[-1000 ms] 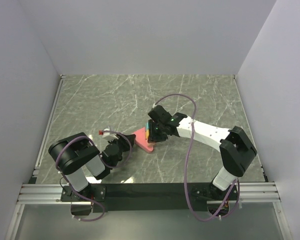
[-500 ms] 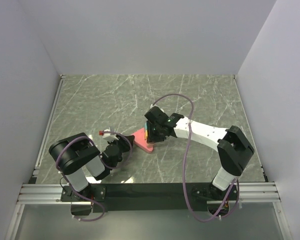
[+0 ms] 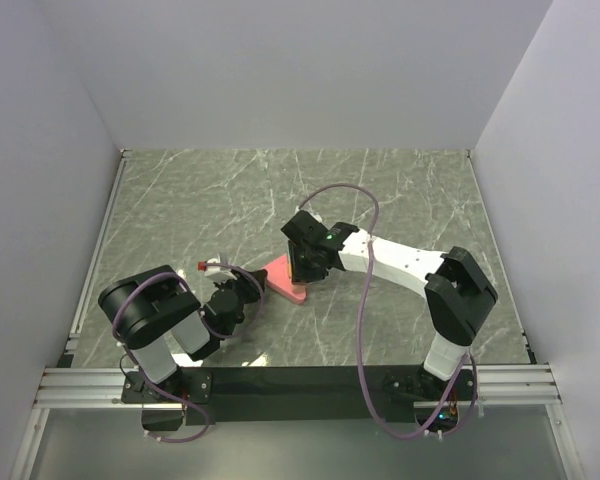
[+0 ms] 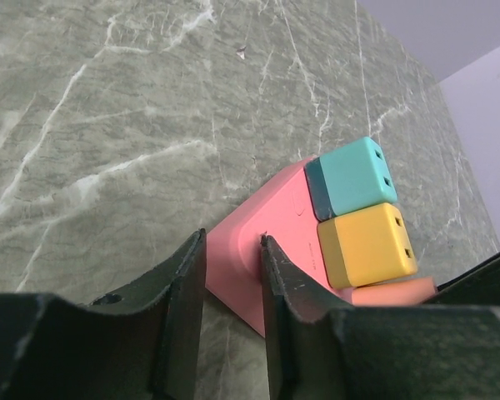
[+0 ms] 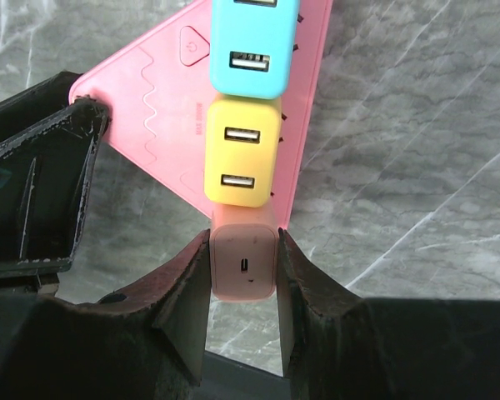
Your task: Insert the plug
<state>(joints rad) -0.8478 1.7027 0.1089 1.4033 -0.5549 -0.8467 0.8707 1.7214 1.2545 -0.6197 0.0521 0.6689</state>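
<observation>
A pink power strip (image 3: 280, 275) lies mid-table, also seen in the left wrist view (image 4: 271, 250) and the right wrist view (image 5: 162, 133). A teal plug (image 5: 248, 46) and a yellow plug (image 5: 240, 154) sit in it side by side. My right gripper (image 5: 243, 250) is shut on a salmon plug (image 5: 245, 265), held right beside the yellow plug at the strip's end; I cannot tell how deep it sits. My left gripper (image 4: 231, 250) grips the strip's narrow corner between its fingers (image 4: 183, 308). In the top view the right gripper (image 3: 305, 262) is over the strip and the left gripper (image 3: 242, 292) is at its near-left end.
A small white and red cable fitting sits on the left arm's wrist, above the grey marble table (image 3: 230, 200). The right arm's purple cable (image 3: 365, 270) loops above the table. White walls enclose the back and sides.
My right gripper has shifted a little to the left over the strip, with the salmon plug in it. The left gripper and the strip have stayed in place.
</observation>
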